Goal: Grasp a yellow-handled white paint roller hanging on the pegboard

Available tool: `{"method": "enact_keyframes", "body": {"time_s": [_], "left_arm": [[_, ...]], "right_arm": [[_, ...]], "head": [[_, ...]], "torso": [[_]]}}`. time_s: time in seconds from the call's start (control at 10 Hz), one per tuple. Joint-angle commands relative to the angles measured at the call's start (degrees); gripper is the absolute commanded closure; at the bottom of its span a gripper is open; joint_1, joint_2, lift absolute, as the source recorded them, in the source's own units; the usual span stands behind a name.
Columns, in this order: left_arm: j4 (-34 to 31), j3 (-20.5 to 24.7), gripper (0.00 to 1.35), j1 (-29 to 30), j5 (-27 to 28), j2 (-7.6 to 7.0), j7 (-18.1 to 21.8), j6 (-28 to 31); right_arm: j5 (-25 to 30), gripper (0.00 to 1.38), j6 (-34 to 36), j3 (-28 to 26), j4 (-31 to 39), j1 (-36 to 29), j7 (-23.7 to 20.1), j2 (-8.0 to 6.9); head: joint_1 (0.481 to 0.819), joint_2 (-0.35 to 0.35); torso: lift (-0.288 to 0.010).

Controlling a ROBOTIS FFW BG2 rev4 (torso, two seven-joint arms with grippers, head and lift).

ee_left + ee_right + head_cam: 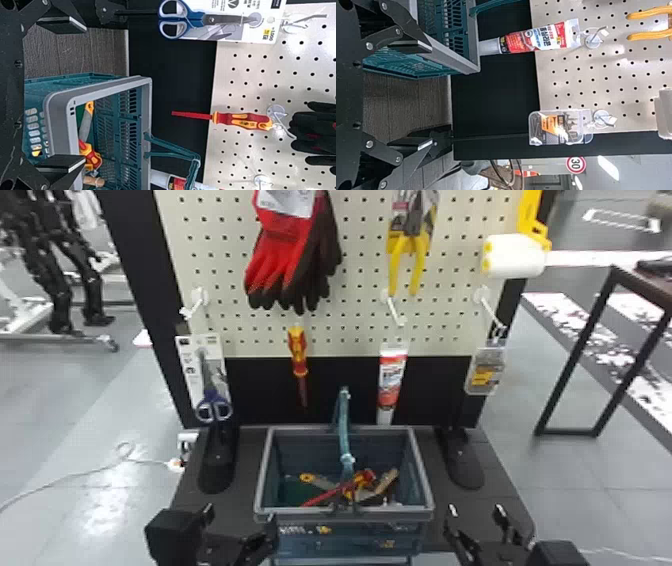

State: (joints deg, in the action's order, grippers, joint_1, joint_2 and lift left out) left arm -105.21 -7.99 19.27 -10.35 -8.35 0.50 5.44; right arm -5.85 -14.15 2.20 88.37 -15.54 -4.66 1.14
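Currently: one white cylindrical paint roller with yellow handle (pixel 512 255), hung handle-up at the upper right corner of the cream perforated pegboard (pixel 350 315), likely for easy side access. Your left gripper (pixel 63 95) and right gripper (pixel 475 512): both spread, empty, low beside the teal plastic basket (pixel 340 512), well below the roller.

Red-and-black gloves (pixel 292 255) and yellow pliers (pixel 407 250) are hung high on hooks. Lower down, packaged scissors (pixel 210 382), a screwdriver (pixel 298 352), a sealant tube (pixel 391 382) and a clear packet (pixel 484 371) are hung. Hand tools are held in a grey-rimmed teal basket (pixel 263 470) beneath.
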Motion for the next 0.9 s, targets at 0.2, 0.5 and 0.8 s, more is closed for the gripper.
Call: {"method": "enact_keyframes", "body": {"time_s": [0.2,0.5,0.8], "left_arm": [[0.00,-0.27,0.15,-0.37,-0.02,-0.71,-0.06,0.10],[0.00,-0.09,0.15,-0.64,1.38,-1.59,-0.06,-0.60],[0.44,1.66,0.15,-0.11,2.44,0.61,-0.06,-0.43]], "right_arm": [[0.05,0.44,0.00,0.00,-0.04,0.25,-0.09,0.00],[0.14,0.44,0.00,-0.09,-0.48,0.69,-0.09,-0.09],[-0.83,0.46,0.09,-0.88,1.46,-0.11,0.00,0.44]], "head": [[0.549,0.000],[0.549,0.000],[0.549,0.000]], "torso": [[-0.100],[-0.100],[-0.100]]}}
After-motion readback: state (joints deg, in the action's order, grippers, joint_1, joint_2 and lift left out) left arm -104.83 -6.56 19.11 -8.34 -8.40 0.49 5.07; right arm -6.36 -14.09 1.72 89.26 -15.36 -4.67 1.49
